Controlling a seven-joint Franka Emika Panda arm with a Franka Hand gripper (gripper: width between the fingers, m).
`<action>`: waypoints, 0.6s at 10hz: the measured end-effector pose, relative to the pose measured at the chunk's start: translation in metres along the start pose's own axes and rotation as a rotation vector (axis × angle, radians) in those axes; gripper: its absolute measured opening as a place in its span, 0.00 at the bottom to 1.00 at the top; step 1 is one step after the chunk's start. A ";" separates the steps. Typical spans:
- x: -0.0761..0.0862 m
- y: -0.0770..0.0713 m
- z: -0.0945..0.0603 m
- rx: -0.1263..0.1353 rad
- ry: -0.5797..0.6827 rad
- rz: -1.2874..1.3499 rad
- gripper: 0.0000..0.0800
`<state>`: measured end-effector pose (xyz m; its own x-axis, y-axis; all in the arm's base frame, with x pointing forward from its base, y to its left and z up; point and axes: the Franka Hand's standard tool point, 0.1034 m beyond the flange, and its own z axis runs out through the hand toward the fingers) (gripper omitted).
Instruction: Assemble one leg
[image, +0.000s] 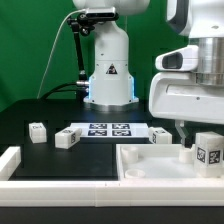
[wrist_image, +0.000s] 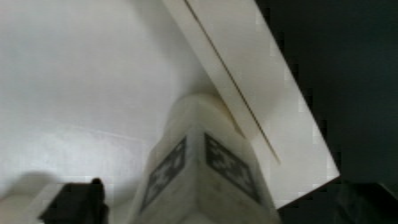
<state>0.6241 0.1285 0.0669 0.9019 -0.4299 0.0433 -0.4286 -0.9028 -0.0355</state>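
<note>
We note leg (image: 209, 152) (wrist_image: 205, 170): small chunky white block, black-and-white square tags on visible faces, sitting in large white tray part (image: 150, 165) (wrist_image: 89, 90) at exterior view's right. Gripper (image: 190, 150) hangs beside it; jaws are open, not pinching leg. Three similar blocks (image: 38, 131) near marker board (image: 108, 129) on black table (image: 30, 155).

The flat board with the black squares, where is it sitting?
In the exterior view, the marker board lies flat on the black table in front of the robot's base, between two small white legs.
</note>
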 end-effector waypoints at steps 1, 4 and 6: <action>-0.001 0.000 0.000 -0.004 0.001 -0.116 0.81; 0.001 0.002 0.000 -0.013 0.003 -0.433 0.81; 0.002 0.002 0.000 -0.026 0.006 -0.602 0.81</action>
<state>0.6245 0.1256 0.0673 0.9862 0.1569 0.0535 0.1559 -0.9875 0.0212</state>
